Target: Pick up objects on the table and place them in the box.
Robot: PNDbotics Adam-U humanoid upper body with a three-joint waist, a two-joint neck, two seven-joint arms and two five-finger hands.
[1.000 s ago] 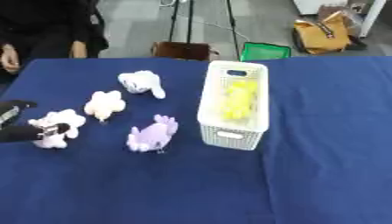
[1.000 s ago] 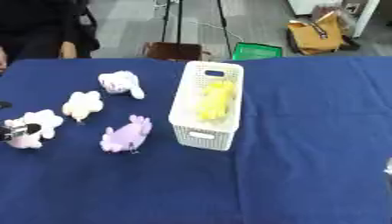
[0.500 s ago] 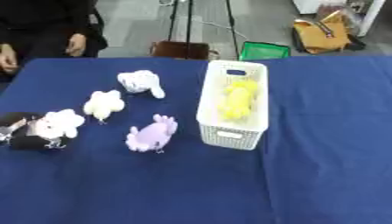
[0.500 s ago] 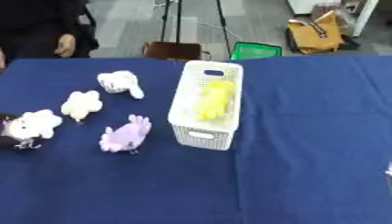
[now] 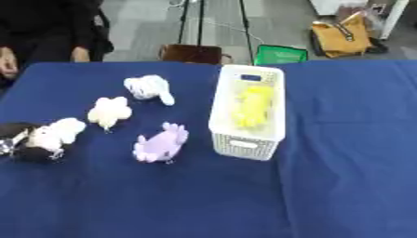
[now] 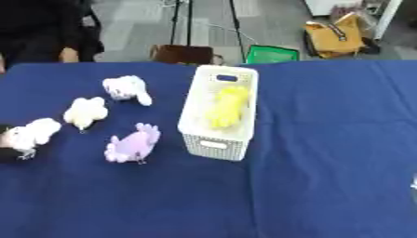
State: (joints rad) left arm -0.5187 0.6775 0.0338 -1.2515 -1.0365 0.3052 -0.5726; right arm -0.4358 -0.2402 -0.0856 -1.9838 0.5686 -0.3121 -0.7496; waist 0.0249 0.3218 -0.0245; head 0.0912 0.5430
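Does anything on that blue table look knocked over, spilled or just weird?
Nothing stands out. The white slotted plastic box stands upright with a yellow plush toy inside. Four soft toys lie scattered left of it; the robot's black left hand is on the white plush toy nearest the edge.

near edge: bare blue table [image 5: 204,204], open passage
right side: bare cloth right of the white box [image 5: 247,111]
left half: four plush toys, narrow gaps between them
left edge: left hand [image 5: 18,144] touching the white plush [image 5: 55,134]
box mouth: open above, yellow toy [image 5: 252,106] inside
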